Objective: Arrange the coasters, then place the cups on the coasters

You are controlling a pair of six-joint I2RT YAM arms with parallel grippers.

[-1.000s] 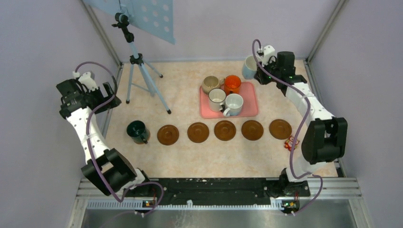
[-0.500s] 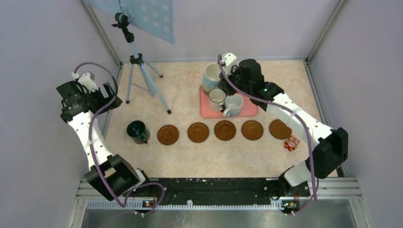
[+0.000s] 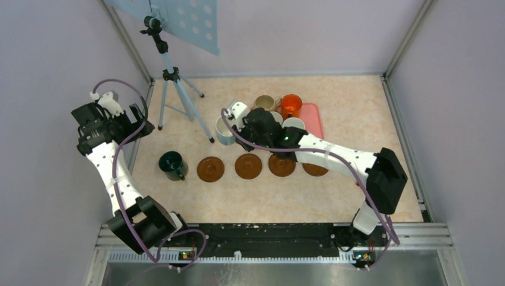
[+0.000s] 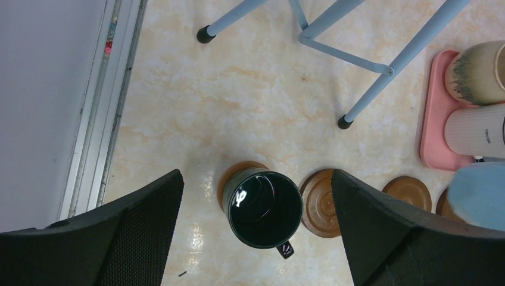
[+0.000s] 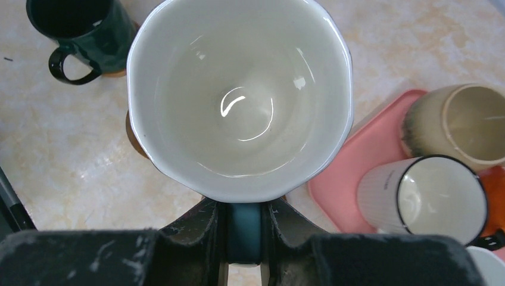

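My right gripper (image 5: 244,221) is shut on the handle of a cup that is pale blue outside and white inside (image 5: 241,95). It holds the cup (image 3: 225,131) upright, left of the pink tray (image 3: 314,117). A brown coaster edge (image 5: 132,136) peeks from under it. A dark green cup (image 3: 172,165) stands on a coaster (image 4: 231,175) at the left end of a row of dark brown coasters (image 3: 210,169) (image 3: 248,166); the arm hides part of that row. Beige (image 3: 265,102), orange (image 3: 291,105) and white (image 3: 293,123) cups stand on the tray. My left gripper (image 4: 256,182) hangs open behind and left of the green cup (image 4: 265,208).
A blue tripod (image 3: 178,95) stands at the back left, its feet (image 4: 343,122) near the coaster row. A metal rail (image 4: 98,119) runs along the table's left edge. The right arm (image 3: 333,156) lies across the middle of the table.
The right arm has swung from the back right corner leftward over the tray, carrying the pale-blue cup to a spot above the coaster row. The left arm has stayed put.
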